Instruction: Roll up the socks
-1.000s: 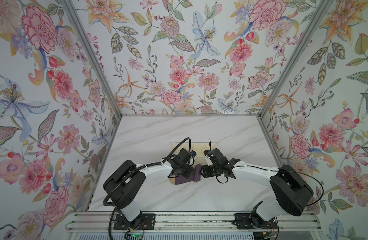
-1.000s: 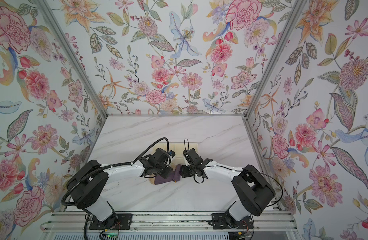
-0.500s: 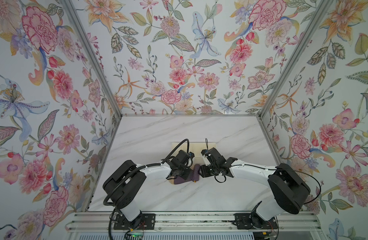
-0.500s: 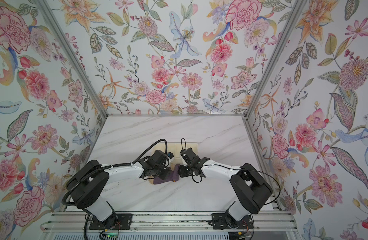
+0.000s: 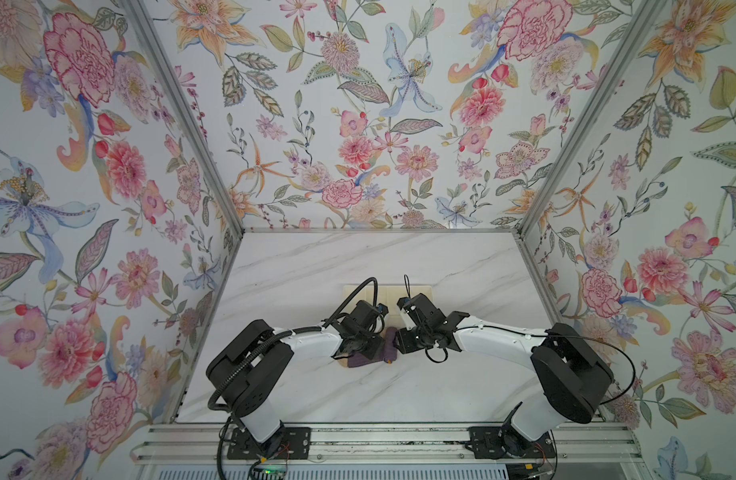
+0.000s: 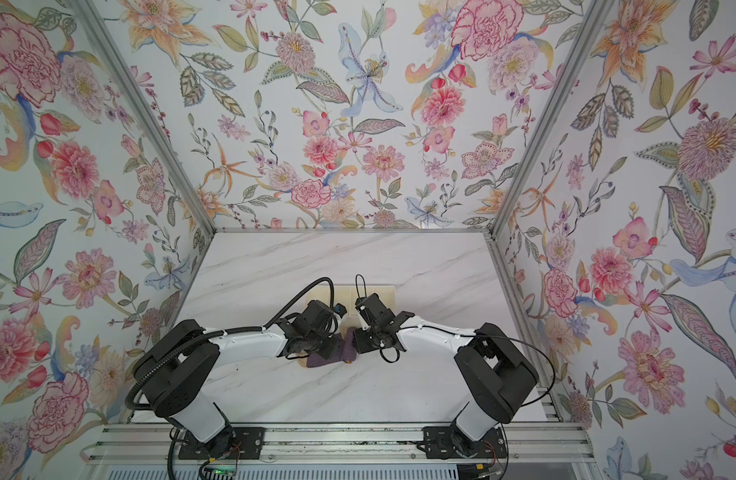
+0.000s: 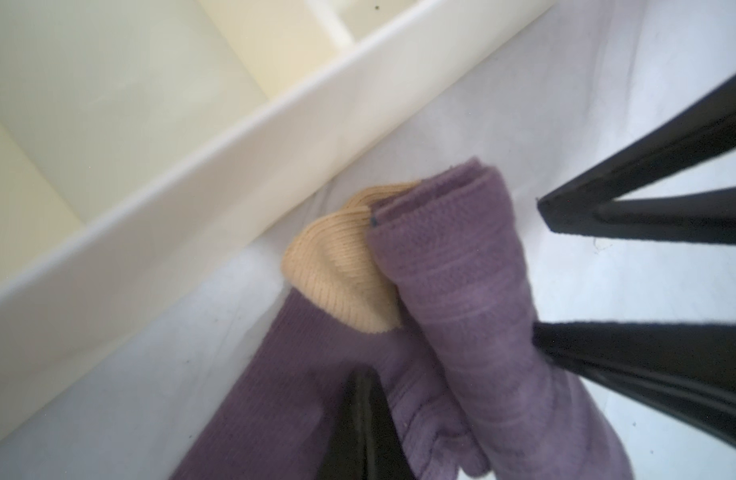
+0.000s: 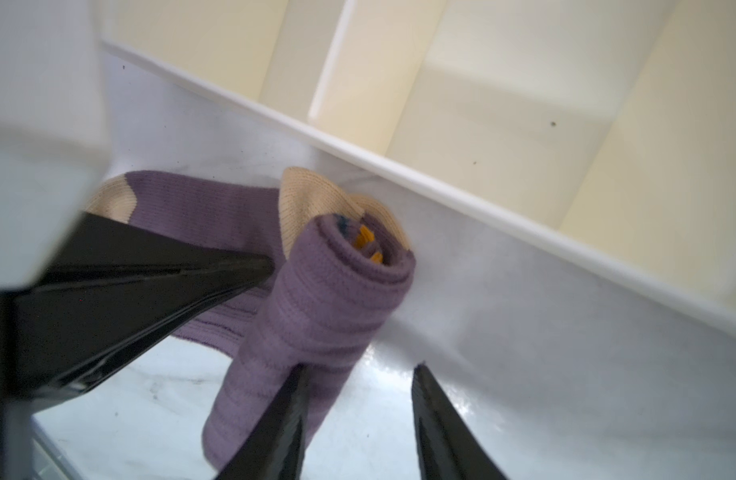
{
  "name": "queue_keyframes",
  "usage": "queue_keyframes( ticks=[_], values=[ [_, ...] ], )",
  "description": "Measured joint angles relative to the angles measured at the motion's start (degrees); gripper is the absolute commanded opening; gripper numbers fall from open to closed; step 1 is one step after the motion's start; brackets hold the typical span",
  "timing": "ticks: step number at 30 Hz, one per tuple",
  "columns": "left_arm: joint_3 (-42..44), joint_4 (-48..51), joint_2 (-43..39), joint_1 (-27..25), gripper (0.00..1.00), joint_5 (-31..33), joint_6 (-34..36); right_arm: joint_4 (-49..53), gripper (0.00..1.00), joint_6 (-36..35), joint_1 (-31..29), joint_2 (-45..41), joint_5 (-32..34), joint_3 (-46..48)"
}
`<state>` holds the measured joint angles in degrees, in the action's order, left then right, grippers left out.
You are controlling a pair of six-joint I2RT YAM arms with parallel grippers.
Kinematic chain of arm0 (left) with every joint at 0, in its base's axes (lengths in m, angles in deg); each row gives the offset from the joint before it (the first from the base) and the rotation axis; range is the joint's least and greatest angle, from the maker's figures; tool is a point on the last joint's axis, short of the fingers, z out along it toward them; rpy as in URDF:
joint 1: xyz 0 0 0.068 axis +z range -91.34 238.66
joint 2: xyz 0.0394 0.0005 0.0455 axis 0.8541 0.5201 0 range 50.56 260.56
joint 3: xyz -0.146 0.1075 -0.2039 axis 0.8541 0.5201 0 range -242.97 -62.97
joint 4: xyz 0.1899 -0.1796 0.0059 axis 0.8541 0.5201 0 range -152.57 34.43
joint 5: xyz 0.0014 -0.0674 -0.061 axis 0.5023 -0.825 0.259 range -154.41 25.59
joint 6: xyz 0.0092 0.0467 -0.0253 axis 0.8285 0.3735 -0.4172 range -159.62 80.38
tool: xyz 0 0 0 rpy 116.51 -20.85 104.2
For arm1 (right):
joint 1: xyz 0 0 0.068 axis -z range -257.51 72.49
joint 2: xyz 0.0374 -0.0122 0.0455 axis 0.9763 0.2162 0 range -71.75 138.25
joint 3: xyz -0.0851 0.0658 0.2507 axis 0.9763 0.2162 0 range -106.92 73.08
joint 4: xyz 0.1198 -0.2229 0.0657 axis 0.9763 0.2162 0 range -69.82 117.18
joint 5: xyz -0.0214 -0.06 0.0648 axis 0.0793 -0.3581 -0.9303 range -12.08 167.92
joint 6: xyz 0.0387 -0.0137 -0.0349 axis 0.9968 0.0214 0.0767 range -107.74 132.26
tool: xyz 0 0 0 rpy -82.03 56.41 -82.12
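Not much moved in that last second: your right arm crept a bit further toward the left edge of the tabletop, and the left arm basically sat still. The right gripper kept the same gap, fingers apart and not clamping anything. One fingertip was leaning on the side of the roll while the other hung over bare marble. The left gripper stayed closed, its tip planted on the flat stretch of the socks. I couldn't tell if it had actually pinched any cloth. The socks themselves lay about midway between the left and right edges, a little nearer the front edge. They were roughly half rolled I'd say, with the purple roll up against the tan heel and the foot and tan toe flat beyond it. So that creep looked like a nudge to tighten the roll, not real progress. Watch the cream divided tray, since its wall ran just beside the far end of the roll. Your closed left fingers were also parked right on the cloth the roll had to travel over, and both wrists were crowded together there.
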<state>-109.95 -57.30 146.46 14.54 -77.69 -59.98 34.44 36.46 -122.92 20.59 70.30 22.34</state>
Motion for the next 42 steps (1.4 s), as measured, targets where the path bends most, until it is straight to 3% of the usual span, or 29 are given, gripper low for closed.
queue_keyframes(
  ticks=[21, 31, 42],
  values=[
    [1.6, -1.0, -1.2, 1.1, 0.00, -1.2, 0.0, 1.2, 0.43, -1.1, -1.8, 3.1, 0.6, -3.6],
    [2.0, 0.0, -6.3, 2.9, 0.00, -1.5, 0.0, 1.6, 0.43, -1.6, -2.3, 4.3, 0.6, -4.9],
    [2.5, -2.4, -8.0, 3.0, 0.00, -7.5, -0.8, 2.1, 0.43, -1.5, -2.6, 5.9, 0.1, -6.2]
  ],
)
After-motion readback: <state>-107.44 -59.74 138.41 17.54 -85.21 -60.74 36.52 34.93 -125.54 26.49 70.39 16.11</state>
